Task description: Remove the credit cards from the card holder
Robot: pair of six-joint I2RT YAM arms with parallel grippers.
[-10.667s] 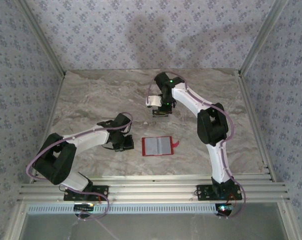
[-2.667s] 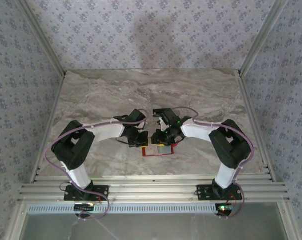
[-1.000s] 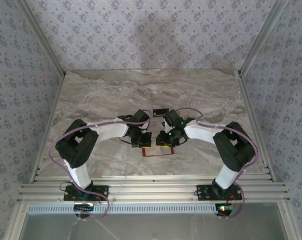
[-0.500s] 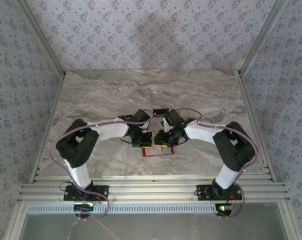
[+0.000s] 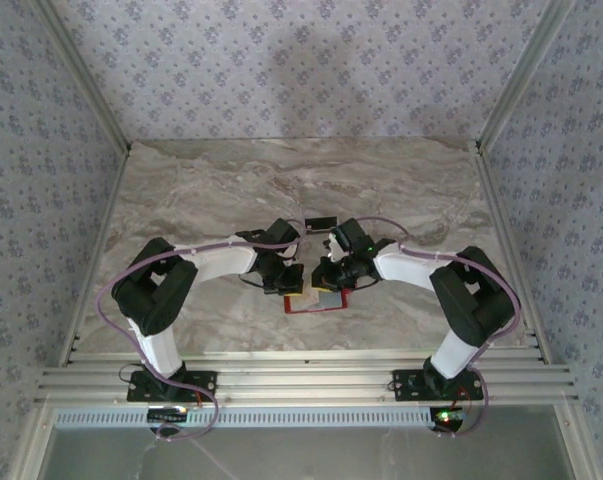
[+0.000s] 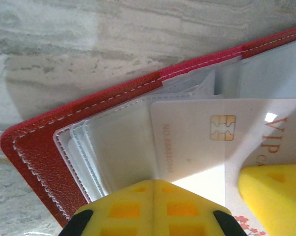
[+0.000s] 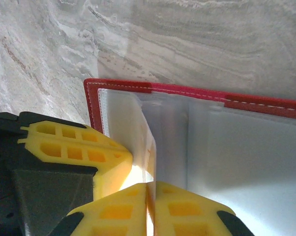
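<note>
The red card holder (image 5: pixel 316 308) lies open on the marble between both arms. My left gripper (image 5: pixel 293 282) is shut, and its yellow tips (image 6: pixel 155 181) press down on the clear sleeves of the holder (image 6: pixel 35 157). A whitish credit card (image 6: pixel 197 142) with a gold chip and "VIP" lettering sticks partway out of a sleeve. My right gripper (image 5: pixel 324 283) is still slightly open around that card's edge (image 7: pixel 148 157), the thin card between its yellow fingertips (image 7: pixel 148 184) over the holder (image 7: pixel 118 87). A small dark box stands on the table just behind the grippers.
The two grippers' fingers almost touch: the left one's yellow finger (image 7: pixel 79 147) sits beside the right jaws, and a right finger (image 6: pixel 270 191) shows at the left wrist view's lower right. Patterned walls and metal rails (image 5: pixel 281 380) bound the marble table (image 5: pixel 201 190).
The right gripper has come down around the card's edge and its arm has shifted slightly right. The left gripper has stayed shut, pressing on the holder.
</note>
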